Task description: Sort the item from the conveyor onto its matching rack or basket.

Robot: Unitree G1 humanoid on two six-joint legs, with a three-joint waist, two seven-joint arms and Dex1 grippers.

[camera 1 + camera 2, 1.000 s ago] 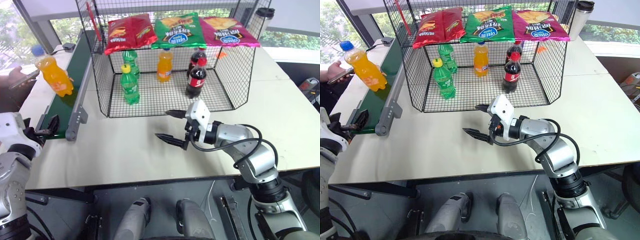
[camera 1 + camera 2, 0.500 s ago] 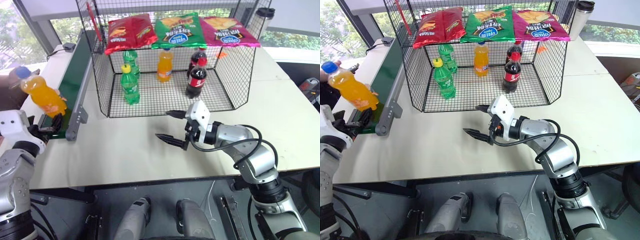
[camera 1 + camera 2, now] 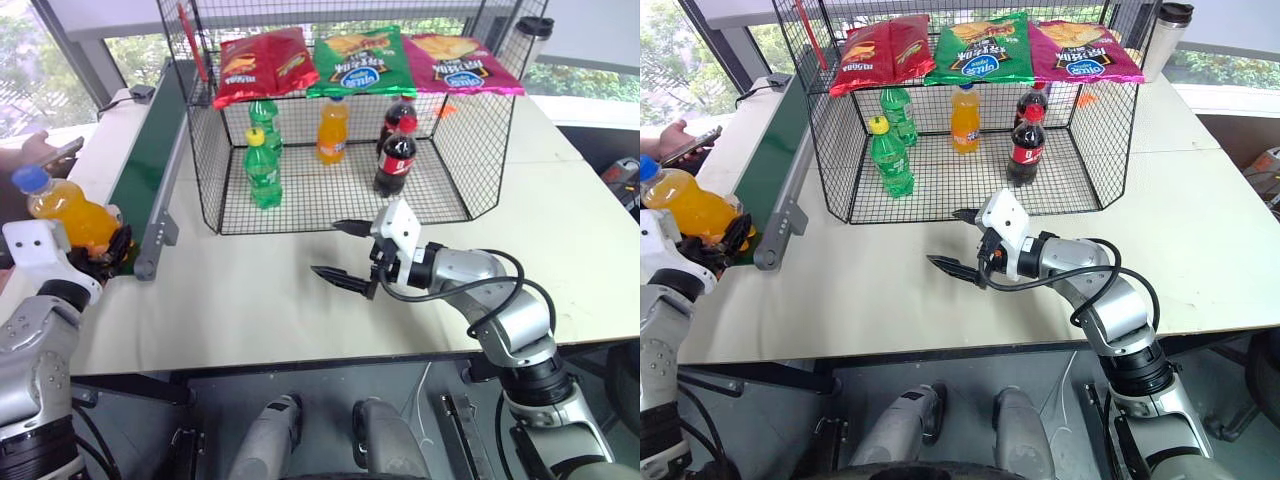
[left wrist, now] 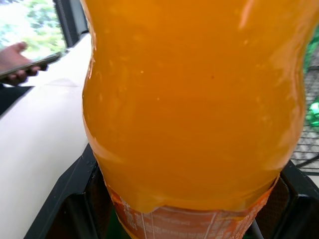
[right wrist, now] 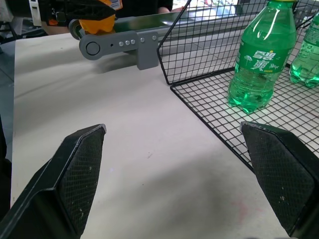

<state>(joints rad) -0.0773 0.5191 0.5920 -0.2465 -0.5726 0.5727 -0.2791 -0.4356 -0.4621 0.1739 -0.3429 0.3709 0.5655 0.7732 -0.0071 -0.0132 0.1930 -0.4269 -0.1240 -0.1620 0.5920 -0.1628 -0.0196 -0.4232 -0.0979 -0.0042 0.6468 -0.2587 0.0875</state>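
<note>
- Head views: the left gripper clamps the lower end of the orange soda bottle at the near end of the conveyor; the bottle tilts, its blue cap pointing away from the wire cage. The right gripper hovers over the table, fingers spread wide, holding nothing.
- Left wrist view: the bottle sits between both black fingers; its cap is cut off.
- Right wrist view: a green soda bottle stands in the cage beyond the wide fingers.
</note>
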